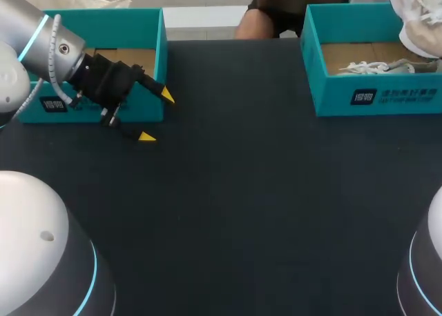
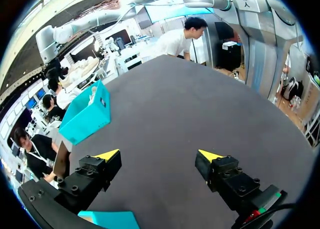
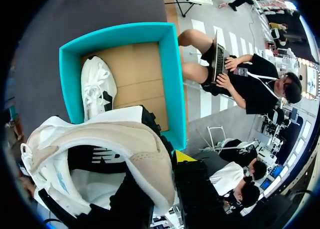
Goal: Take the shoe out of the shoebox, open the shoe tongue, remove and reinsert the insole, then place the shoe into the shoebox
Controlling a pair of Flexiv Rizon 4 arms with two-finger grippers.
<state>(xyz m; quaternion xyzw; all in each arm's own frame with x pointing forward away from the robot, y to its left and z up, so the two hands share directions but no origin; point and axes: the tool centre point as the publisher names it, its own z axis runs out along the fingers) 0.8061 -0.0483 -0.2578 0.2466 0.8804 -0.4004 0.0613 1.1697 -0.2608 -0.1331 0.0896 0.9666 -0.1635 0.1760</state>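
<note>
A white and beige shoe (image 3: 100, 149) hangs above the right teal shoebox (image 3: 170, 74) with my right gripper (image 3: 167, 161) shut on its rim; only one yellow tip shows, the other is behind the shoe. In the head view that shoe (image 1: 419, 23) is at the far right edge, over the same shoebox (image 1: 376, 95). A second white shoe (image 3: 97, 86) lies inside the box along one wall, its laces (image 1: 369, 67) visible from above. My left gripper (image 1: 157, 116) hovers open and empty over the dark table in front of the left box, far from the shoes. Its fingers (image 2: 107, 155) stand wide apart.
A second teal box (image 1: 160, 47) with a cardboard floor stands at the back left, right behind my left gripper. The black tabletop (image 1: 242, 192) stretches between the two boxes and toward the front.
</note>
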